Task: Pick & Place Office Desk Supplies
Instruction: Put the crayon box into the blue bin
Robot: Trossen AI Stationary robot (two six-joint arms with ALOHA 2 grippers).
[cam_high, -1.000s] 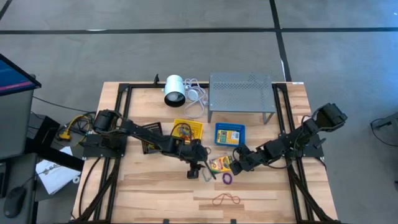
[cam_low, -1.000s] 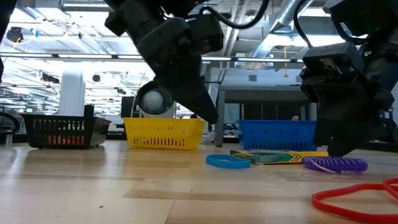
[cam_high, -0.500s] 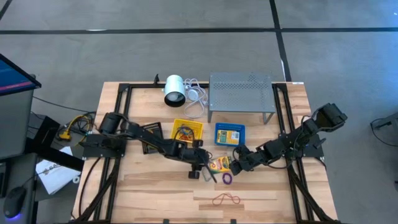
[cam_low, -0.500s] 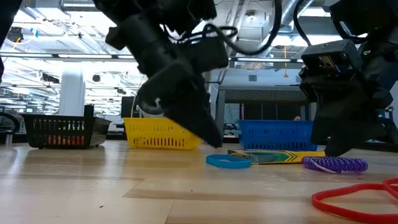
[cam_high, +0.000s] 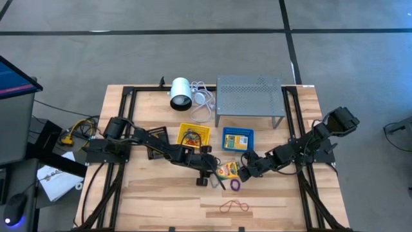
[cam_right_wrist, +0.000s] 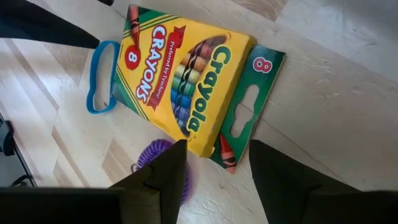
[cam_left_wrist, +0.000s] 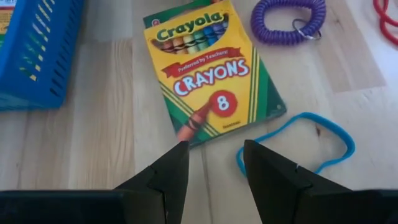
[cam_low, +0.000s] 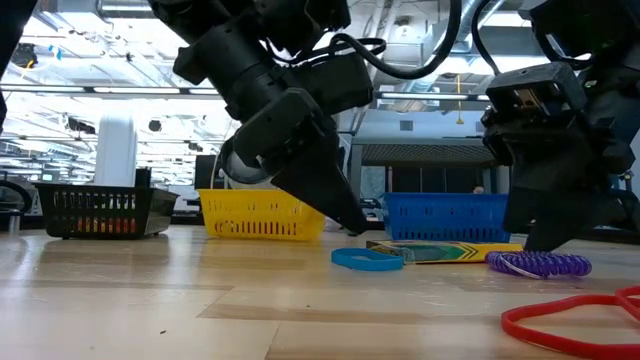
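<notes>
High view: crayon box (cam_high: 226, 169) lies flat on the table (cam_high: 161, 206) near centre, w/ left gripper (cam_high: 214, 178) at its 9 o'clock and right gripper (cam_high: 243, 172) at its 3. Purple coil ring (cam_high: 235, 185) sits just at the box's 5; red rubber band (cam_high: 233, 207) lies farther out at 6, well apart. Yellow tray (cam_high: 194, 135) at the box's 11 holds a tangle of bands; blue tray (cam_high: 237, 139) at 12 holds another crayon box; black tray (cam_high: 156, 136) at 10 is partly under the left arm. White cylinder (cam_high: 179, 93) and grey rack (cam_high: 249, 96) stand along the far edge.

Low view: blue band (cam_low: 366, 259) lies beside the box's near end, purple coil to its right, red band nearest the camera.

Left wrist view: both fingers partly open, holding nothing, tips just short of the box edge, blue band beside one tip.

Right wrist view: fingers partly open, empty, over the box's green flap end.
</notes>
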